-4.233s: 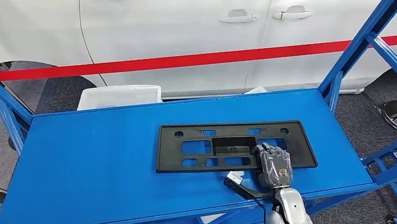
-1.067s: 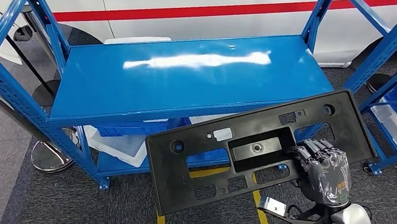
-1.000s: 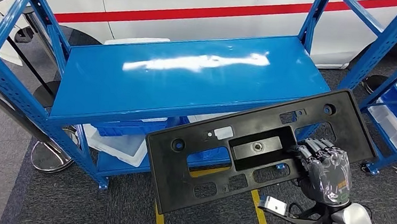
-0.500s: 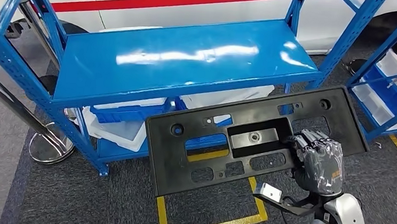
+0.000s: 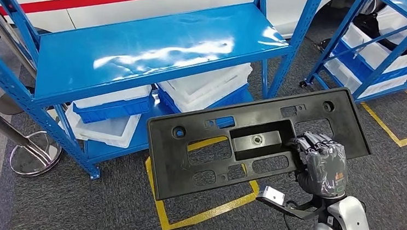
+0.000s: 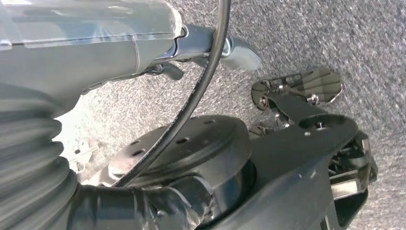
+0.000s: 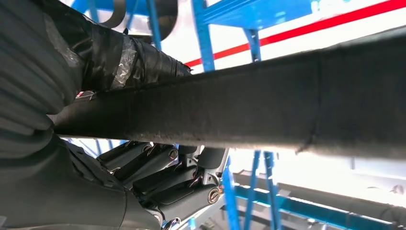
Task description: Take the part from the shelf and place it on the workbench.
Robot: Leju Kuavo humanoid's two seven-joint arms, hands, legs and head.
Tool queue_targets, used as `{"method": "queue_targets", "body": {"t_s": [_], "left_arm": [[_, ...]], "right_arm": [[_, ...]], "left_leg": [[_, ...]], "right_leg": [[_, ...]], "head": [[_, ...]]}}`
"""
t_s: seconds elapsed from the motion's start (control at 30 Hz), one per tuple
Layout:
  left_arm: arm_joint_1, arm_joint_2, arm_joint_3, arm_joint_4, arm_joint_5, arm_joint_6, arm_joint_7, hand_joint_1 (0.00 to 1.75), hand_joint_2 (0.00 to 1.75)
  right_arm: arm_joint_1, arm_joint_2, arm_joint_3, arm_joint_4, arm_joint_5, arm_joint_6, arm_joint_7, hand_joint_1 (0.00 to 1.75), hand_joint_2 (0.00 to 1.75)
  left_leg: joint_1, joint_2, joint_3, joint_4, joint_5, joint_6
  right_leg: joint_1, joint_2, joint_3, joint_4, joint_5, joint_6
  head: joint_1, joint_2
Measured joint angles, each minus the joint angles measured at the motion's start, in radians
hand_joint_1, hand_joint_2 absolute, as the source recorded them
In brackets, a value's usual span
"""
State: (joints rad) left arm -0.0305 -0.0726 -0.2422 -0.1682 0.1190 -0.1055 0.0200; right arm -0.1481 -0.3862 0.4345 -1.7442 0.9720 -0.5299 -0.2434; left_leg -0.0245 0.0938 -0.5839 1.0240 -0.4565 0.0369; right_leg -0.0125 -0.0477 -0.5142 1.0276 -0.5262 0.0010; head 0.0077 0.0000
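My right robot hand (image 5: pixel 322 169) clenched on the black part's (image 5: pixel 254 141) lower edge | part held tilted in the air above grey floor (image 5: pixel 73 203) and yellow floor tape (image 5: pixel 204 216) | blue shelf (image 5: pixel 141 47) behind it | my left robot hand (image 6: pixel 95 43): grasp state unclear.

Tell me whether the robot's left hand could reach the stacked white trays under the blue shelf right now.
Probably not: the left hand hangs over grey carpet, while the white trays sit tucked under the blue shelf.
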Motion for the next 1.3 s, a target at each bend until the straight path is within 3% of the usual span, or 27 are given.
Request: {"method": "queue_targets", "body": {"t_s": [0.03,0.07,0.17,0.2,0.23,0.27,0.33,0.37,0.43,0.47,0.53,0.6,0.67,0.73,0.77,0.8,0.87,0.93,1.07,1.13,1.2,1.23,1.27,1.3], "left_arm": [[0.0,0.001,0.0,0.0,0.0,0.0,0.0,0.0,1.75],[-0.001,0.002,0.0,0.0,0.0,0.0,0.0,0.0,1.75],[-0.005,0.003,0.0,0.0,0.001,0.0,-0.003,0.0,1.75],[-0.006,0.004,0.0,0.0,0.001,0.0,-0.004,0.0,1.75],[-0.007,0.004,0.0,0.0,0.001,0.001,-0.004,0.0,1.75],[-0.007,0.004,0.0,0.0,0.001,0.001,-0.003,0.0,1.75],[-0.003,0.004,0.0,0.0,0.001,0.003,-0.003,0.0,1.75],[0.001,0.004,0.0,0.0,0.002,0.005,-0.005,0.0,1.75],[0.01,0.004,0.0,0.0,0.004,0.007,-0.015,0.0,1.75],[0.013,0.004,0.0,0.0,0.006,0.008,-0.021,0.0,1.75],[0.016,0.003,0.0,0.0,0.007,0.008,-0.028,0.0,1.75],[0.017,0.002,0.0,0.0,0.009,0.005,-0.033,0.0,1.75],[0.02,0.003,0.001,0.0,0.016,-0.004,-0.041,0.0,1.75],[0.025,0.004,0.002,0.0,0.02,-0.016,-0.049,0.0,1.75],[0.027,0.005,0.002,0.0,0.02,-0.02,-0.053,0.0,1.75],[0.029,0.006,0.002,0.0,0.019,-0.022,-0.056,0.0,1.75],[0.029,0.007,0.002,0.0,0.018,-0.023,-0.061,0.0,1.75],[0.027,0.007,0.002,0.0,0.018,-0.023,-0.065,0.0,1.75],[0.026,0.008,0.002,0.0,0.018,-0.023,-0.069,0.0,1.75],[0.026,0.009,0.002,0.0,0.018,-0.025,-0.07,0.0,1.75],[0.026,0.01,0.002,0.0,0.018,-0.026,-0.071,0.0,1.75],[0.026,0.011,0.002,0.0,0.018,-0.026,-0.072,0.0,1.75],[0.026,0.012,0.002,0.0,0.018,-0.026,-0.074,0.0,1.75],[0.026,0.013,0.002,0.0,0.018,-0.026,-0.075,0.0,1.75]], "right_arm": [[-0.001,0.0,0.001,0.001,0.0,0.0,0.0,1.75,1.75],[-0.002,0.001,0.001,0.002,0.0,0.0,0.001,1.75,1.75],[-0.008,0.007,0.003,0.007,0.0,0.001,0.003,1.75,1.75],[-0.008,0.009,0.004,0.009,0.0,0.0,0.004,1.75,1.75],[-0.008,0.01,0.005,0.011,0.0,0.0,0.004,1.75,1.75],[-0.008,0.011,0.006,0.012,0.0,0.0,0.005,1.75,1.75],[-0.007,0.012,0.009,0.014,0.0,-0.001,0.006,1.75,1.75],[-0.007,0.012,0.01,0.014,0.001,-0.002,0.008,1.75,1.75],[-0.004,0.013,0.011,0.014,0.013,-0.008,0.014,1.75,1.75],[-0.001,0.013,0.011,0.014,0.022,-0.012,0.019,1.75,1.75],[0.007,0.014,0.011,0.015,0.04,-0.019,0.027,1.75,1.75],[0.009,0.014,0.011,0.016,0.046,-0.018,0.032,1.75,1.75],[0.007,0.014,0.011,0.019,0.043,-0.016,0.035,1.75,1.75],[0.006,0.014,0.011,0.023,0.034,-0.011,0.035,1.75,1.75],[0.006,0.014,0.011,0.024,0.026,-0.006,0.035,1.75,1.75],[0.005,0.014,0.011,0.025,0.015,0.003,0.035,1.75,1.75],[0.001,0.014,0.011,0.026,-0.012,0.024,0.035,1.75,1.75],[-0.004,0.014,0.012,0.027,-0.031,0.037,0.033,1.75,1.75],[-0.006,0.015,0.013,0.028,-0.041,0.044,0.028,1.75,1.75],[-0.006,0.015,0.013,0.028,-0.043,0.044,0.024,1.75,1.75],[-0.006,0.015,0.014,0.029,-0.044,0.045,0.023,1.75,1.75],[-0.005,0.015,0.014,0.029,-0.044,0.045,0.023,1.75,1.75],[-0.005,0.015,0.015,0.029,-0.044,0.045,0.023,1.75,1.75],[-0.005,0.015,0.016,0.029,-0.044,0.045,0.022,1.75,1.75]], "left_leg": [[0.001,-0.006,-0.004,0.004,-0.006,-0.007],[0.002,-0.021,-0.011,0.02,-0.031,-0.015],[0.009,-0.075,-0.035,0.15,-0.17,-0.032],[0.011,-0.081,-0.037,0.201,-0.196,-0.035],[0.013,-0.083,-0.031,0.234,-0.197,-0.037],[0.015,-0.084,-0.014,0.241,-0.175,-0.037],[0.021,-0.099,0.055,0.166,-0.112,-0.036],[0.024,-0.12,0.102,0.093,-0.101,-0.033],[0.026,-0.152,0.173,-0.033,-0.117,-0.024],[0.024,-0.156,0.188,-0.066,-0.127,-0.02],[0.026,-0.143,0.186,-0.079,-0.114,-0.008],[0.029,-0.128,0.177,-0.085,-0.094,0.006],[0.026,-0.112,0.16,-0.08,-0.082,0.015],[0.025,-0.1,0.141,-0.068,-0.078,0.015],[0.025,-0.095,0.133,-0.061,-0.078,0.014],[0.025,-0.091,0.127,-0.054,-0.079,0.013],[0.025,-0.088,0.116,-0.041,-0.083,0.007],[0.021,-0.086,0.105,-0.028,-0.088,-0.002],[0.021,-0.082,0.086,-0.005,-0.102,-0.021],[0.023,-0.087,0.047,0.076,-0.151,-0.028],[0.024,-0.09,-0.022,0.207,-0.2,-0.034],[0.024,-0.09,-0.048,0.25,-0.206,-0.036],[0.025,-0.091,-0.059,0.261,-0.192,-0.037],[0.026,-0.094,-0.053,0.235,-0.161,-0.037]], "right_leg": [[-0.002,0.006,-0.007,-0.005,0.01,-0.007],[-0.006,0.011,-0.018,-0.009,0.023,-0.016],[-0.009,0.03,-0.061,-0.012,0.062,-0.031],[-0.009,0.039,-0.078,-0.01,0.074,-0.031],[-0.009,0.048,-0.096,-0.007,0.086,-0.03],[-0.009,0.057,-0.115,-0.004,0.098,-0.027],[-0.011,0.077,-0.149,0.003,0.12,-0.021],[-0.01,0.087,-0.163,0.006,0.13,-0.016],[-0.009,0.102,-0.18,0.007,0.151,-0.006],[-0.009,0.108,-0.184,0.004,0.163,0.0],[-0.01,0.112,-0.188,-0.007,0.179,0.012],[-0.009,0.086,-0.207,0.032,0.143,0.021],[-0.01,0.059,-0.249,0.154,0.061,0.028],[-0.012,0.054,-0.275,0.259,0.014,0.034],[-0.012,0.052,-0.263,0.263,0.016,0.035],[-0.012,0.052,-0.232,0.227,0.034,0.034],[-0.011,0.05,-0.152,0.109,0.067,0.026],[-0.005,0.05,-0.115,0.04,0.069,0.013],[-0.004,0.058,-0.116,0.023,0.068,-0.009],[-0.008,0.064,-0.111,0.014,0.072,-0.017],[-0.008,0.073,-0.112,0.012,0.073,-0.021],[-0.008,0.079,-0.112,0.013,0.073,-0.021],[-0.008,0.086,-0.111,0.014,0.073,-0.021],[-0.008,0.096,-0.111,0.016,0.073,-0.021]], "head": [[0.0,0.0],[0.0,0.0],[-0.001,0.0],[-0.001,0.0],[-0.001,0.0],[-0.001,0.0],[-0.001,0.0],[-0.001,0.0],[-0.001,0.0],[-0.001,0.0],[0.0,0.0],[0.001,0.0],[0.002,0.0],[0.002,0.0],[0.002,0.0],[0.001,0.0],[0.002,0.0],[0.001,0.0],[0.001,0.0],[0.0,0.0],[0.0,0.0],[0.0,0.0],[0.0,0.0],[0.0,0.0]]}}
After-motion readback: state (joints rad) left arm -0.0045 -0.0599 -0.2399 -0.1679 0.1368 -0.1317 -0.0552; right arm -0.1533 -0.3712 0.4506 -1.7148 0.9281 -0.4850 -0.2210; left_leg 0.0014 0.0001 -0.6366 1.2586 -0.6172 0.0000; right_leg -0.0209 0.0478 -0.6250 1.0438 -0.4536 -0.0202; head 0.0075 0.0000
